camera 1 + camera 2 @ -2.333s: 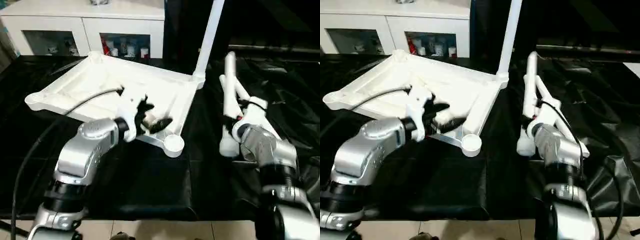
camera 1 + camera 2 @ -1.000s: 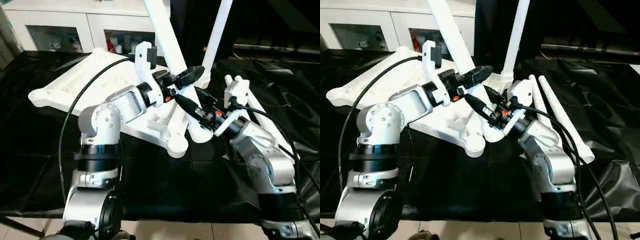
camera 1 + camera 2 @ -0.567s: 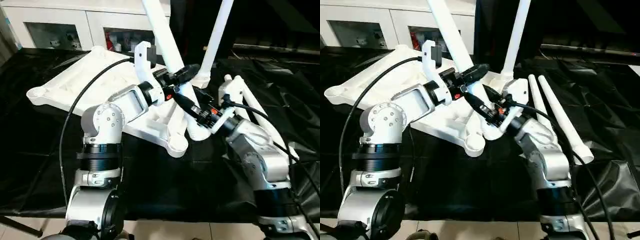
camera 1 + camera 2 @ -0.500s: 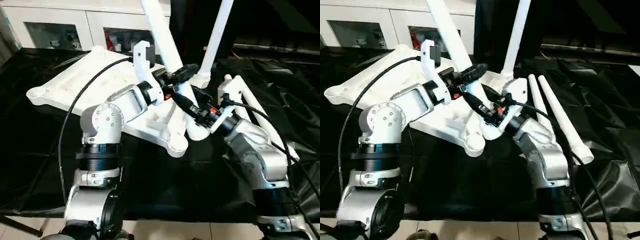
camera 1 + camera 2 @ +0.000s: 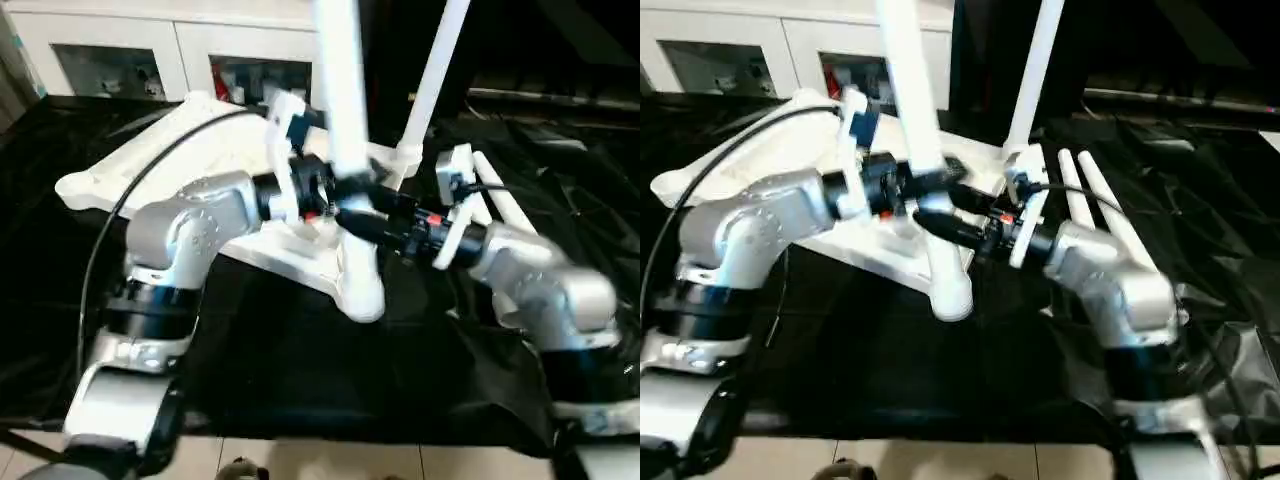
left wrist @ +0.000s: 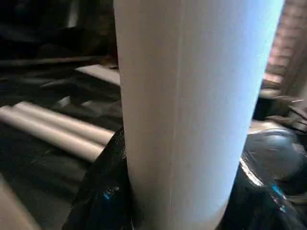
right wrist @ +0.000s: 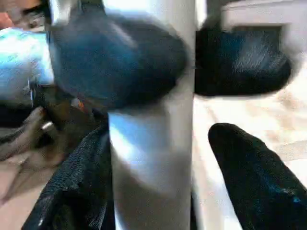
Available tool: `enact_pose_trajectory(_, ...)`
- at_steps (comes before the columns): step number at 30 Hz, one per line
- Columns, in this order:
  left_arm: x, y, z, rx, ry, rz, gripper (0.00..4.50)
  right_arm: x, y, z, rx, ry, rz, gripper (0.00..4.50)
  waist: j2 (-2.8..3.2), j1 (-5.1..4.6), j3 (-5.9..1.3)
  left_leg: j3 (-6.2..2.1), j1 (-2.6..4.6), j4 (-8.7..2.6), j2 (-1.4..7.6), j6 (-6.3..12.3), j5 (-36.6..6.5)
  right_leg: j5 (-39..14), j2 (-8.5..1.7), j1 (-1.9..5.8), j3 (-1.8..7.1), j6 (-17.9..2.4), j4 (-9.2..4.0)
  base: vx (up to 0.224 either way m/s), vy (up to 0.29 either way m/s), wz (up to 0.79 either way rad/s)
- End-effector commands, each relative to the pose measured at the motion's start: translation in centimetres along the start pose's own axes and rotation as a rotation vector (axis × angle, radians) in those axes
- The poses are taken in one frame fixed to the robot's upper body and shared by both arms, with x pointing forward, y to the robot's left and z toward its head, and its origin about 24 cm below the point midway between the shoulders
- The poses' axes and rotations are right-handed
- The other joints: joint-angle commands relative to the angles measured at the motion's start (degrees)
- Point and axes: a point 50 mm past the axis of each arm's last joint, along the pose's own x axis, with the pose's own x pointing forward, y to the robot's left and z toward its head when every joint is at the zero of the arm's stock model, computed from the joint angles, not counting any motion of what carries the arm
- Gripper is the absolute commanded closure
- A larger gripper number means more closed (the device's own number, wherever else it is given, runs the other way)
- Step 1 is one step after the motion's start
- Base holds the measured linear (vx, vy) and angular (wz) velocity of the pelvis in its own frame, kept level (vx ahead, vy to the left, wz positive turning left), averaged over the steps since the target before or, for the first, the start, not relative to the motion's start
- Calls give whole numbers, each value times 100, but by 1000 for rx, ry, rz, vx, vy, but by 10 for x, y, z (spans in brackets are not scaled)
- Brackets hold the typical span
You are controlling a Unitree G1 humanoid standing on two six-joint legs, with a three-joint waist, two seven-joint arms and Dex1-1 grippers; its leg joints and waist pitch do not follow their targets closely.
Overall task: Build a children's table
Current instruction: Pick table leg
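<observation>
The children's table top [image 5: 150,170] lies upside down on the black cover, one white leg [image 5: 435,70] standing in its far right corner socket. A second leg [image 5: 345,120] stands almost upright, its lower end [image 5: 365,298] at the near right corner; whether it sits in the socket I cannot tell. My left gripper [image 5: 335,192] is shut on this leg at mid-height; in the left wrist view the leg [image 6: 192,96] presses against both fingers. Just below, my right gripper [image 5: 368,225] is open around the same leg [image 7: 148,167], one fingertip [image 7: 249,172] standing clear of it.
Two loose legs [image 5: 500,200] lie side by side on the cover to the right, behind my right arm. A white glass-door cabinet [image 5: 130,50] stands behind the work table. The work table's front edge [image 5: 300,430] runs just below my arms.
The held leg has swung from a lean to near upright and its lower end has moved to the near corner. The right gripper has opened off it; the left has closed on it.
</observation>
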Motion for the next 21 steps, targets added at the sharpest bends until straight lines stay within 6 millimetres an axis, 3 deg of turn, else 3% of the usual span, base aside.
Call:
enact_pose_trajectory(1, 5, -11, 10, 36, -26, -103, 265, -2, 7, -5, 16, 92, 77, 123, -23, 25, -451, -131, 131, -350, 300, 165, -617, -466, -382, 343, 321, -1383, -365, 0, 0, 0)
enact_pose_trajectory(3, 5, -11, 12, 37, -29, -110, 266, -3, 10, -9, 32, 124, 103, 123, -43, 19, -442, -129, 120, -351, 294, 131, -689, -644, -386, 343, 326, -1334, -386, 0, 0, 0)
enact_pose_trajectory(4, 6, -10, 13, 36, -34, -112, 266, -3, 12, -12, 48, 141, 118, 151, -46, 30, -439, -131, 128, -352, 293, 109, -709, -760, -383, 344, 329, -1270, -403, 0, 0, 0)
enact_pose_trajectory(8, 6, -8, 16, 31, -58, -124, 266, -2, 13, -16, 82, 150, 111, 177, -47, 36, -444, -140, 135, -355, 291, 25, -794, -1052, -400, 332, 325, -1168, -435, 0, 0, 0)
enact_pose_trajectory(13, 5, -8, 15, 16, -57, -133, 266, -2, 12, -15, 92, 142, 110, 227, -34, 34, -452, -144, 124, -350, 290, 0, -753, -952, -387, 329, 322, -1157, -416, 0, 0, 0)
enact_pose_trajectory(17, 5, -5, 14, 7, -60, -113, 266, -1, 9, -15, 85, 129, 67, 242, -38, 36, -465, -145, 121, -344, 288, 34, -655, -766, -385, 335, 319, -1208, -394, 0, 0, 0)
enact_pose_trajectory(19, 6, 3, 12, 10, -57, -15, 266, 3, 2, -15, 58, 104, -22, 247, -23, 25, -462, -144, 117, -343, 284, 1, -684, -769, -386, 322, 315, -1227, -393, 0, 0, 0)
enact_pose_trajectory(21, 7, 6, 11, 10, -54, 31, 196, 4, 0, -15, 54, 97, -50, 251, -34, 23, -463, -143, 129, -344, 281, -18, -693, -787, -382, 326, 316, -1213, -401, 0, 0, 0)
